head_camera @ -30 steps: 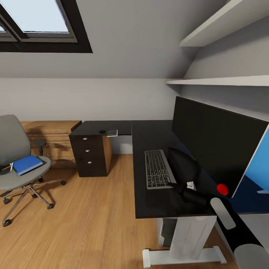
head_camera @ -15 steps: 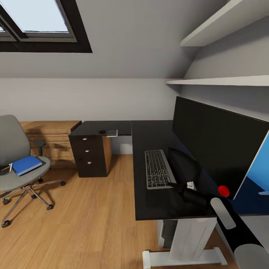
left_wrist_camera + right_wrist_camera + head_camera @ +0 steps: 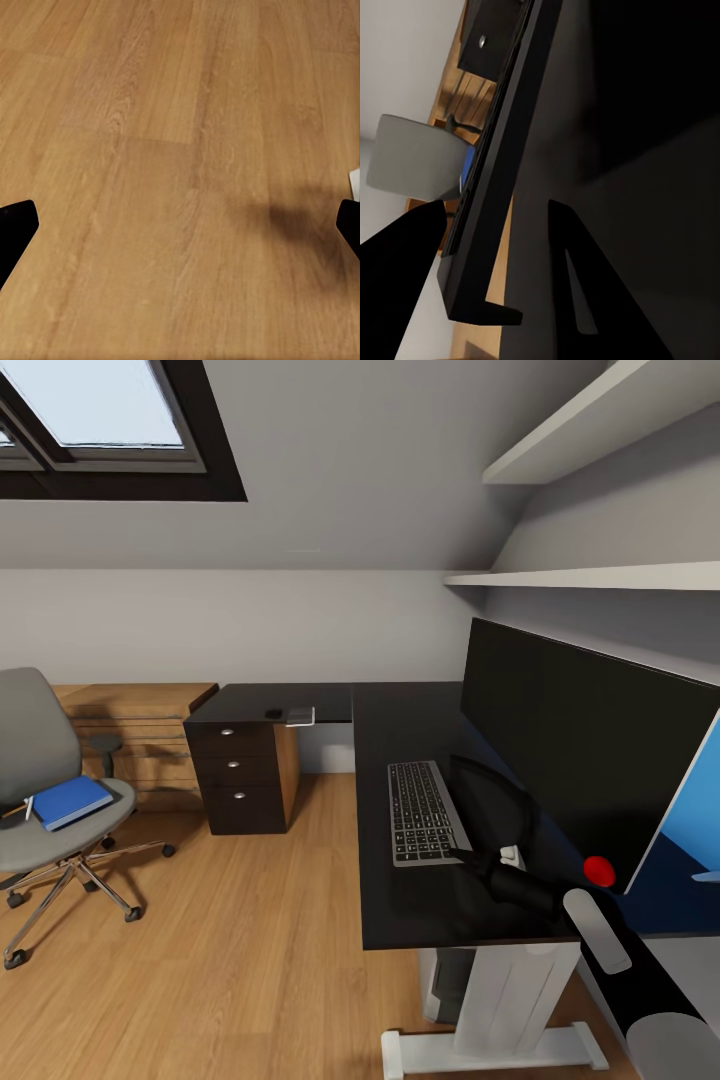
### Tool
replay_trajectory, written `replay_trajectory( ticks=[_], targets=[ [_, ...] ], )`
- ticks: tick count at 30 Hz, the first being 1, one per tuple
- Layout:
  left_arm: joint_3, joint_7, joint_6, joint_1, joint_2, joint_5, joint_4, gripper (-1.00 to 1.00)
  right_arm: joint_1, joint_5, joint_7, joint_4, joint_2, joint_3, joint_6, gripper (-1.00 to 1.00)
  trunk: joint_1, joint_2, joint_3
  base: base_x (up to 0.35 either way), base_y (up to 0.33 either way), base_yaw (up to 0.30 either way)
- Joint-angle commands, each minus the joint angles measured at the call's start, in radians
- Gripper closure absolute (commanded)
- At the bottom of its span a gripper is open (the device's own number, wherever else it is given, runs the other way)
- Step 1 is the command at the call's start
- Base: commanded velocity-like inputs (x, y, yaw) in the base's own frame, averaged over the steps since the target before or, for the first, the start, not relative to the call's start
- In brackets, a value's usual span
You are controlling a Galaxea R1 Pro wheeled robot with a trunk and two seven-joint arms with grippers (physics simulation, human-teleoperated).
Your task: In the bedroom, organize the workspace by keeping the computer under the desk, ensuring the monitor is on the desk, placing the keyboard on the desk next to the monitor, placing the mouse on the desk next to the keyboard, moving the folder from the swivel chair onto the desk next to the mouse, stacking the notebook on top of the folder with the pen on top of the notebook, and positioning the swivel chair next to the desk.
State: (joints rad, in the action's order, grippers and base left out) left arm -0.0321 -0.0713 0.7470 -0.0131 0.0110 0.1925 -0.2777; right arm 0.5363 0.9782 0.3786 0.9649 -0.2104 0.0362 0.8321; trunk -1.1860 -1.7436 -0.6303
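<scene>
The grey keyboard (image 3: 420, 812) lies on the black desk (image 3: 400, 720) in front of the wide monitor (image 3: 585, 735). My right gripper (image 3: 478, 857) sits low at the keyboard's near right corner, open; in the right wrist view the keyboard's edge (image 3: 499, 172) runs between its fingers (image 3: 577, 285). Far left, the blue folder (image 3: 72, 800) and a thin pen (image 3: 28, 807) rest on the grey swivel chair (image 3: 40, 780). A dark mouse (image 3: 273, 713) and the grey notebook (image 3: 300, 714) lie on the desk's far wing. The computer (image 3: 447, 980) stands under the desk. My left gripper (image 3: 180, 225) hangs open over wooden floor.
A dark drawer unit (image 3: 240, 775) stands under the desk's far wing, with a light-wood dresser (image 3: 140, 730) beside it against the wall. White shelves (image 3: 600, 575) hang above the monitor. Open wooden floor (image 3: 250, 940) lies between the chair and the desk.
The view has shifted very slightly since a second ago. The right gripper stays at the keyboard's corner, and the keyboard has not moved.
</scene>
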Motion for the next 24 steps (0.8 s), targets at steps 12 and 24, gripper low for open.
replay_trajectory(
  ticks=[12, 24],
  targets=[
    [-0.003, -0.01, 0.0, -0.001, 0.0, 0.005, -0.001, -1.0, 0.001, -0.003, 0.004, 0.0, -0.002, 0.002, 0.011, -1.0, 0.0, 0.0, -0.001, 0.0, 0.0, 0.0],
    [-0.003, -0.012, 0.002, -0.001, 0.0, 0.005, -0.001, -1.0, 0.001, -0.003, 0.003, 0.0, -0.015, 0.001, 0.012, -1.0, 0.0, 0.0, -0.001, 0.0, 0.0, 0.0]
  ],
)
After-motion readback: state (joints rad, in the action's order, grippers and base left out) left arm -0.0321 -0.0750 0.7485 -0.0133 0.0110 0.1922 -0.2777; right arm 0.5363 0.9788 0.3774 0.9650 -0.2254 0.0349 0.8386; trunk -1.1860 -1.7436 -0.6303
